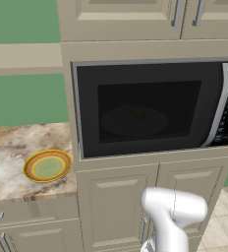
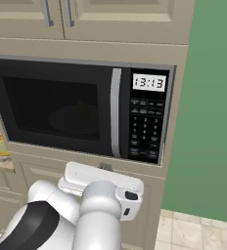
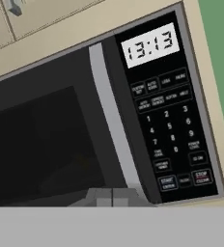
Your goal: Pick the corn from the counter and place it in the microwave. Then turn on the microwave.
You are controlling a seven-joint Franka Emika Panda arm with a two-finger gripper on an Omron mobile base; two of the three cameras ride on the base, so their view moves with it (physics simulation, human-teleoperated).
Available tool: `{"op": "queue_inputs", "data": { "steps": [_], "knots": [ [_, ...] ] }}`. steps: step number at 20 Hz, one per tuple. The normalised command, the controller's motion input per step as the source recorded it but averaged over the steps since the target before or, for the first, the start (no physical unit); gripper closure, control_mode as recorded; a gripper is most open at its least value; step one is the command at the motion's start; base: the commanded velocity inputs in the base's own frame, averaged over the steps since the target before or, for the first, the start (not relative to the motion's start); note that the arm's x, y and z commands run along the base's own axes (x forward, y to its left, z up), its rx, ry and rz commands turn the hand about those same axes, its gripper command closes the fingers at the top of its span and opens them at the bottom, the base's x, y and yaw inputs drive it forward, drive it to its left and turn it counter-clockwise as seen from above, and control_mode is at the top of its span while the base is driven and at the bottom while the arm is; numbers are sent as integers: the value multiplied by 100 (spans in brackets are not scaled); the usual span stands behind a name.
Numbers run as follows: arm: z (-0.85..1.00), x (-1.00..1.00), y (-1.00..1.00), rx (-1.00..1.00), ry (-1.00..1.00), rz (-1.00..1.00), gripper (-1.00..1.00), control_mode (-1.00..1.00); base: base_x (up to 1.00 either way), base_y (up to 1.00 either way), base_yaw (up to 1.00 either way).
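I saw one microwave (image 1: 150,106), door shut, one corn (image 1: 134,111) dim inside on its turntable behind the glass. One plate (image 1: 47,166) sat on the counter (image 1: 13,147). My gripper (image 3: 112,197) was clenched, holding nothing, just below the one silver handle (image 3: 111,125).

Microwave (image 1: 150,106) body matt black, door dark smoky glass, slightly glossy. Handle (image 2: 116,112) brushed silver metal look, smooth. Button panel (image 3: 169,140) flat black plastic, white print. Desk (image 1: 17,157) polished marbled stone, beige-brown, tan edge. Plate (image 1: 47,166) smooth glazed look, yellow rim, green centre. Cabinets (image 1: 118,202) matt beige painted wood, metal pulls. Wall (image 2: 213,97) flat matt green. Floor tiles (image 2: 193,232) pale, smooth.
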Motion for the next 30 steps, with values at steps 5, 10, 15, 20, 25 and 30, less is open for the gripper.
{"op": "queue_inputs", "data": {
  "steps": [5, 10, 15, 20, 25, 30],
  "knots": [
    [-15, 14, 12, 21, -1, 0, 100, -100, 0, 0, 0],
    [-20, 4, 14, 20, -6, 0, 100, -100, 0, 0, 0],
    [-25, 3, 17, 20, -6, 0, 100, -100, 0, 0, 0],
    [-20, 6, 19, 20, -4, 0, 100, -100, 0, 0, 0],
    [-5, 6, 18, 20, -3, 0, 100, -100, 0, 0, 0],
    [-2, 3, 18, 18, -3, 0, 100, -100, 0, 0, 0]
  ]
}}
